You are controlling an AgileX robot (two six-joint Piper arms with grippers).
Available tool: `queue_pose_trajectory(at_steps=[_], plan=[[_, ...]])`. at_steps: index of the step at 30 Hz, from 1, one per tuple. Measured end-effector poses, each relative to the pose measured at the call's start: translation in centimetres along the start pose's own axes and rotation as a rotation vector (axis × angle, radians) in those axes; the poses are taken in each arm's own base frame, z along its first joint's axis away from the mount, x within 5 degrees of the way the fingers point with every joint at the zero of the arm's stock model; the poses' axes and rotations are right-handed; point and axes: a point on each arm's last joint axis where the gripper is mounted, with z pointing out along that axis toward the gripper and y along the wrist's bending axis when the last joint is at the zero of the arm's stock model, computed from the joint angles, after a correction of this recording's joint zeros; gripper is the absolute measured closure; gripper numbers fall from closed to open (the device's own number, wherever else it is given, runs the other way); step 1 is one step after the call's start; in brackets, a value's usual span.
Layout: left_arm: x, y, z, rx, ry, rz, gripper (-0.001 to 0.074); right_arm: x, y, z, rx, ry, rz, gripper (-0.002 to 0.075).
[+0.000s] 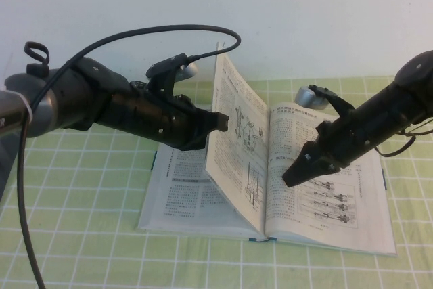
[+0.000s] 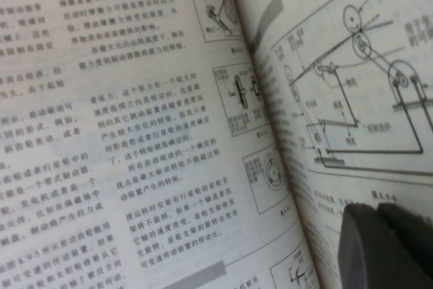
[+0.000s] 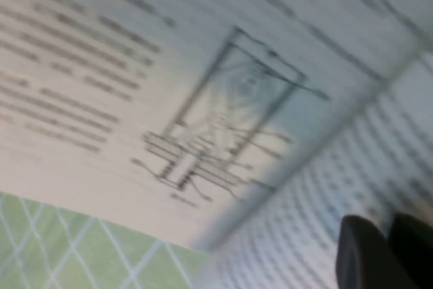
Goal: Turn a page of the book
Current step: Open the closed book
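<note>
Book: I have the book lying open on the worktop, which is covered with a green checked cloth, spine running away from me and both spreads facing up.

Page: the page stands nearly upright over the gutter, leaning a little toward my left, its top edge free in the air. It is about halfway through its swing, by my reading.

Left gripper: my left gripper reaches in from the left, its tip at the back face of the raised page, about mid-height. Its fingers are together, but I cannot tell from any view whether they actually touch the paper.

Right gripper: my right gripper hangs low over the right-hand spread, just beside the standing page but apart from it. Its fingers look drawn close together with only a slim gap, and I see nothing pinched between them.

Step in hand: the leaf is lifted and needs carrying over to the right stack.

Next move: I judge a soft sideways push rightward is needed, with the left arm kept behind the leaf.

Risk: the page may flop back left if left unsupported.
</note>
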Motion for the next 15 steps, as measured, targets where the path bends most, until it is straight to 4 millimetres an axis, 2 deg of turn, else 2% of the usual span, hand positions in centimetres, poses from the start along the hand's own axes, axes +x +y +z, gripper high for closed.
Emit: queue_pose_trajectory(at_steps=[6, 10, 15], plan=[[0.2, -0.2, 0.0, 0.019, 0.021, 0.010, 0.0737, -0.9, 1.6, 1.3, -0.044, -0.046, -0.043, 0.0668], [0.4, -0.6, 0.0, 0.054, 0.053, 0.018, 0.0737, -0.8, 1.3, 1.6, 0.019, -0.017, -0.057, 0.0679], [-0.2, -3.0, 0.3, 0.109, 0.065, 0.081, 0.0737, -0.5, 0.5, 1.5, 0.104, 0.015, -0.043, 0.0682]])
